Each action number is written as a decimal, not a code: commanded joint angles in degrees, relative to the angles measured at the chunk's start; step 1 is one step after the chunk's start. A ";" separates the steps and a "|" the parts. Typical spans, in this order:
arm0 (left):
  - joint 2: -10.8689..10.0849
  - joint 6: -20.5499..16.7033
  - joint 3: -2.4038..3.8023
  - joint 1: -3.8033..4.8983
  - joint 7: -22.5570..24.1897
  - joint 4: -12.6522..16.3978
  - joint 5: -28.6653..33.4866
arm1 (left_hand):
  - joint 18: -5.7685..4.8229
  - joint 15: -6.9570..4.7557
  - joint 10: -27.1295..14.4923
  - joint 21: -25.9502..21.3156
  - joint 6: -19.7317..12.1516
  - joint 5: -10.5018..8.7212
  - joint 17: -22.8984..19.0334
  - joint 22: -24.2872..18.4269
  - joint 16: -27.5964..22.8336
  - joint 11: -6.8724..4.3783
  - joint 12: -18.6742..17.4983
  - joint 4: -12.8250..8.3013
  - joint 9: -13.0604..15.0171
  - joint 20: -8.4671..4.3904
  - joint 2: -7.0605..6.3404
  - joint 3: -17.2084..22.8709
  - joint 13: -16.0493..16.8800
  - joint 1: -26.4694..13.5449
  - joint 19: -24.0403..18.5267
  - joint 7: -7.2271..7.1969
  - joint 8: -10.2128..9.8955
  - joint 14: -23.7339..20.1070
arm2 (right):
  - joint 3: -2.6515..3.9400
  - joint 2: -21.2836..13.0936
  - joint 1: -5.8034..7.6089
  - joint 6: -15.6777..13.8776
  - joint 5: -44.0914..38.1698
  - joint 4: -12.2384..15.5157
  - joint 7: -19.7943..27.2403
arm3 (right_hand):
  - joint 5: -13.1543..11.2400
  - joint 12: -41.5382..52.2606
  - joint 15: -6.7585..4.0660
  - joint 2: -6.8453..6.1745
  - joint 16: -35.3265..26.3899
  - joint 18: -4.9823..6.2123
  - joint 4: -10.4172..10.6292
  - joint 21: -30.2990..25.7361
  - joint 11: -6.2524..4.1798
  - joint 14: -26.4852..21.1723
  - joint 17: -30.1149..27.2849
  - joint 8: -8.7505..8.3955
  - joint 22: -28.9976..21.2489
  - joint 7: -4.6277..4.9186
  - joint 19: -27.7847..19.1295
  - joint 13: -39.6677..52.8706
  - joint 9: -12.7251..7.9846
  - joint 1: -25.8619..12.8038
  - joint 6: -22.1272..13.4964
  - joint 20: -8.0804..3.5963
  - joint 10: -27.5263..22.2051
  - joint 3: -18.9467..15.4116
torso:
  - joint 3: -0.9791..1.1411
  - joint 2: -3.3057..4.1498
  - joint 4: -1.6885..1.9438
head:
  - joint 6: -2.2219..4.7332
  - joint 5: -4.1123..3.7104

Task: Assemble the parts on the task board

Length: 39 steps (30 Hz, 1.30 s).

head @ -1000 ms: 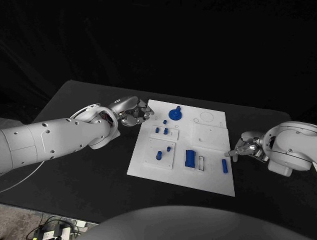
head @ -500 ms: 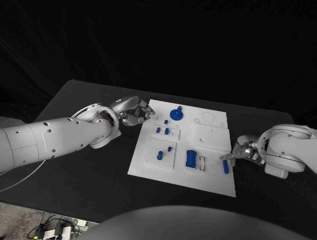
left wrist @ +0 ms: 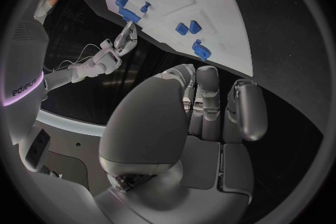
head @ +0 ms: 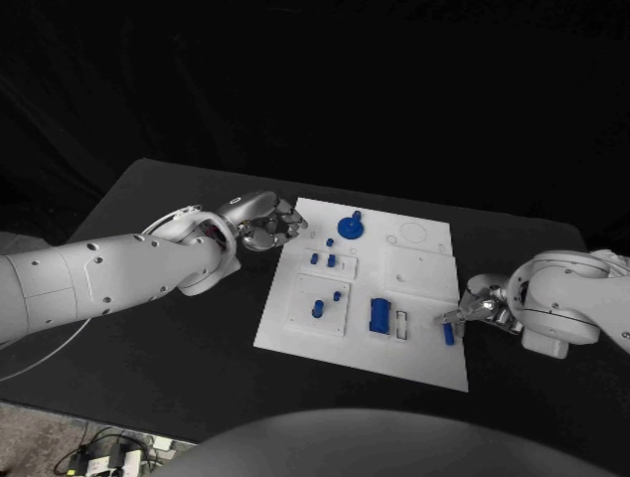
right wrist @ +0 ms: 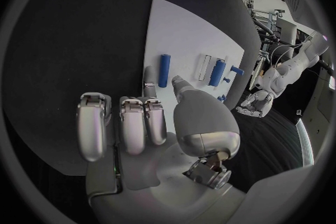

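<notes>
The white task board [head: 424, 266] lies mid-table with blue parts on it: a round knob [head: 350, 227], small pegs [head: 322, 260], a block [head: 379, 316] and a rod [head: 447, 333] near its right edge. My right hand [head: 473, 306] hovers at that edge. In the right wrist view its thumb [right wrist: 180, 85] and one finger [right wrist: 149, 78] reach to either side of the rod's [right wrist: 164, 70] near end while the other fingers are folded; the rod lies flat on the board [right wrist: 185, 39]. My left hand [head: 265, 224] sits at the board's far left corner, fingers [left wrist: 245, 106] curled in on nothing.
Bare black table [head: 158, 328] surrounds the board on the left and in front. A white slot frame [head: 399, 326] sits beside the block. The left forearm [head: 100, 278] crosses the table's left side.
My right hand has crept toward the board and its fingertips now reach the rod's end. The rod and the left hand have not moved.
</notes>
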 commanded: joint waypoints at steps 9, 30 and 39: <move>0.04 0.57 0.04 -0.03 0.00 0.09 -0.13 | 0.58 0.17 0.53 -0.27 -0.10 0.36 0.02 10.73 -0.18 0.08 0.16 0.07 0.08 0.39 -0.16 0.41 0.09 0.61 0.07 0.49 0.23 -0.03 | -0.16 0.67 -1.10 2.05 0.70 -0.91 -0.36 | 14.41 0.22 0.53 -0.01 0.20 -0.76 -2.08 -0.44 0.70 6.18 15.09 -3.34 12.65 0.79 2.23 15.09 -2.56 2.31 -0.52 0.43 5.86 2.07 | -0.01 0.02 0.01 | 0.00 0.09; -0.07 0.94 0.04 -0.07 -0.26 0.19 -0.25 | 0.54 0.49 1.75 -0.16 -0.23 0.47 0.05 10.77 -0.16 -0.03 0.59 0.14 0.05 0.62 -0.38 1.21 0.29 0.72 0.13 0.52 0.19 -0.02 | -0.16 1.20 -2.38 -0.08 5.26 -1.98 0.01 | 28.62 0.22 1.07 -2.14 0.20 -0.64 -10.96 -0.90 1.32 6.18 15.09 -3.73 12.51 1.55 2.06 15.09 -2.29 10.30 -2.54 0.99 5.86 11.73 | 0.00 -0.01 0.02 | 0.00 0.34; -0.31 0.93 0.04 -0.08 -0.43 0.31 -0.35 | 0.54 0.55 2.07 -0.17 -0.25 0.48 0.05 10.76 -0.15 -0.07 0.70 0.14 0.05 0.67 -0.43 1.36 0.34 0.71 0.14 0.53 0.19 -0.01 | -0.14 0.03 -2.37 -3.96 8.40 -0.63 0.53 | 31.88 0.22 0.45 -2.51 0.20 -0.63 -12.14 -0.96 0.55 6.18 15.09 -0.60 12.49 0.68 2.05 15.09 0.38 9.31 -1.38 0.50 5.86 13.90 | 0.02 -0.03 -0.01 | 0.00 0.61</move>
